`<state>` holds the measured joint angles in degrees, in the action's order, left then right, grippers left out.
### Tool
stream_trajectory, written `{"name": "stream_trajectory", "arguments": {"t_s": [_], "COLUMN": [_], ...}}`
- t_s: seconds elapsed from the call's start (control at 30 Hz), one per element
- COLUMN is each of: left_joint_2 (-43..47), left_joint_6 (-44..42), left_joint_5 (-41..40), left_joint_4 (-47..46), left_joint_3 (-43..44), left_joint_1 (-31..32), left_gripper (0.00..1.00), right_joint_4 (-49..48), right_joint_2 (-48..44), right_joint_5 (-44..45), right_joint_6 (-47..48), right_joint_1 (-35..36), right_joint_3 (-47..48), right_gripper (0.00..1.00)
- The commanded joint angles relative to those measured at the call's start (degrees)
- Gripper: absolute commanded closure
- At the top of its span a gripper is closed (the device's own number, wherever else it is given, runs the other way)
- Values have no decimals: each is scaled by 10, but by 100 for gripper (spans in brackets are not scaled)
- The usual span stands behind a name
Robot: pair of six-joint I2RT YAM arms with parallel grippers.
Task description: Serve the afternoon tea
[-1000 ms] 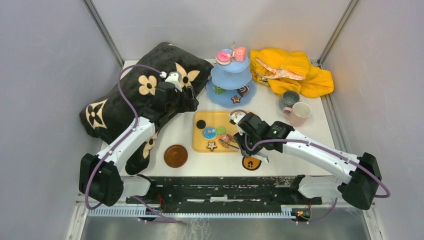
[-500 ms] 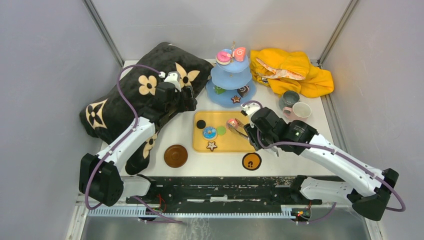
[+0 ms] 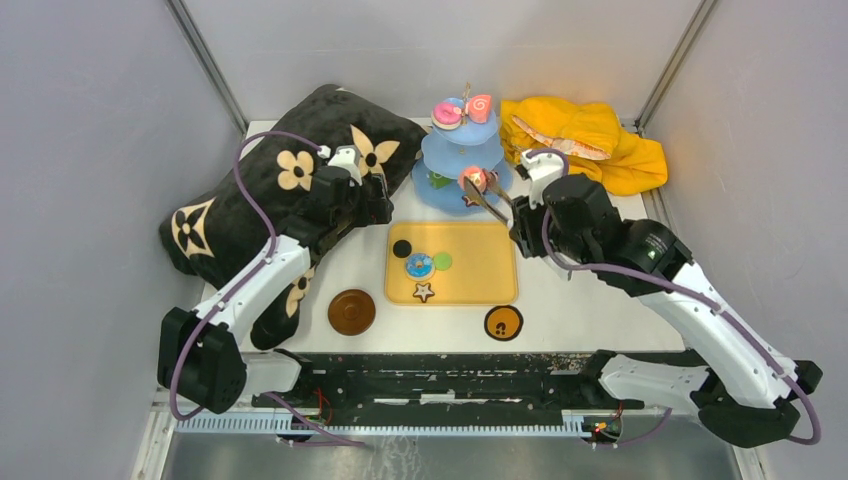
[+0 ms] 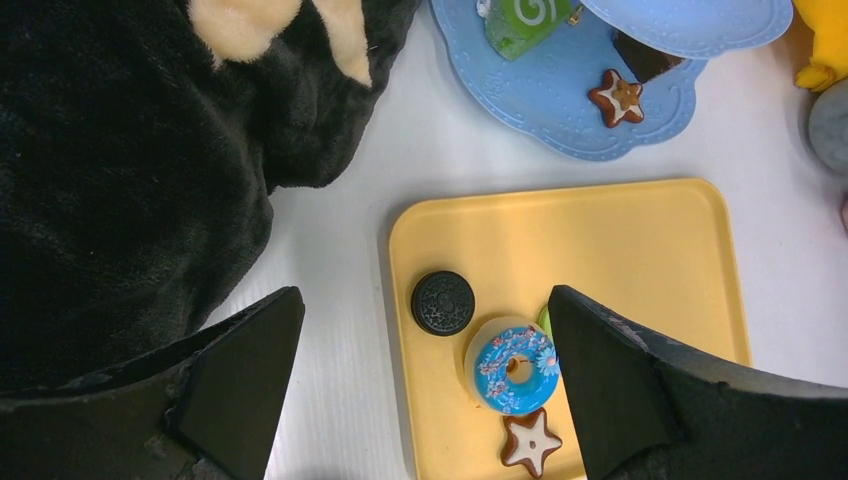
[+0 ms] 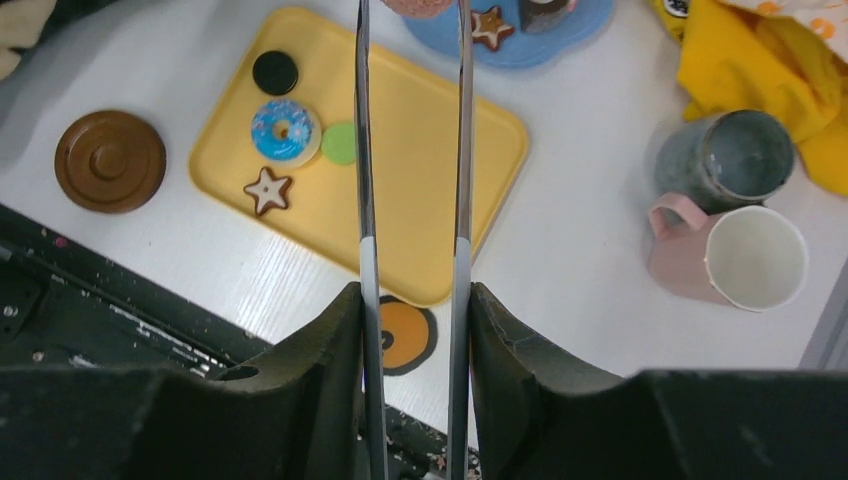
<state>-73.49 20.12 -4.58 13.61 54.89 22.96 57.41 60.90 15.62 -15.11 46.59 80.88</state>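
Right gripper (image 5: 412, 300) clamps metal tongs (image 5: 363, 150) pinching a pink sweet (image 3: 473, 179) over the light-blue stand (image 3: 440, 203), left gripper (image 4: 425, 320) hangs wide open beside dark pillow; risk: thin tips slip, sweet drops, or tongs nudge the tiers.

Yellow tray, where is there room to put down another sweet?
The tray's right half is bare, right of the blue doughnut and star biscuit. Its left side is crowded. The table between tray and pink cup is free too.
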Motion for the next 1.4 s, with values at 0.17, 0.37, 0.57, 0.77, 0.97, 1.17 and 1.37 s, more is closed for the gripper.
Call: {"name": "stream_trajectory", "arguments": {"t_s": [0.17, 0.37, 0.57, 0.77, 0.97, 1.17, 1.37], "left_joint_2": [34, 47, 54, 49, 48, 51, 55], "left_joint_6": [8, 8, -2, -3, -5, -5, -4], "left_joint_5": [-22, -24, -41, -40, -41, -41, -40], "left_joint_4": [-16, -11, -1, 1, 3, 4, 3], "left_joint_3": [-5, -15, -18, -14, -9, -13, -15], "left_joint_1": [-2, -2, -2, -2, -3, -2, -2], "left_gripper": [1, 1, 1, 1, 1, 1, 1], "right_joint_4": [-90, -131, -139, -150, -154, -163, -170], "right_joint_2": [92, 156, 207, 242, 262, 267, 263], "right_joint_5": [12, -10, -4, -32, -40, -49, -48], "right_joint_6": [-4, -12, -6, -12, -14, -15, -22], "right_joint_1": [-117, -155, -160, -164, -165, -167, -168], "right_joint_3": [99, 138, 176, 183, 186, 182, 176], "right_gripper": [99, 99, 99, 98, 94, 76, 61]}}
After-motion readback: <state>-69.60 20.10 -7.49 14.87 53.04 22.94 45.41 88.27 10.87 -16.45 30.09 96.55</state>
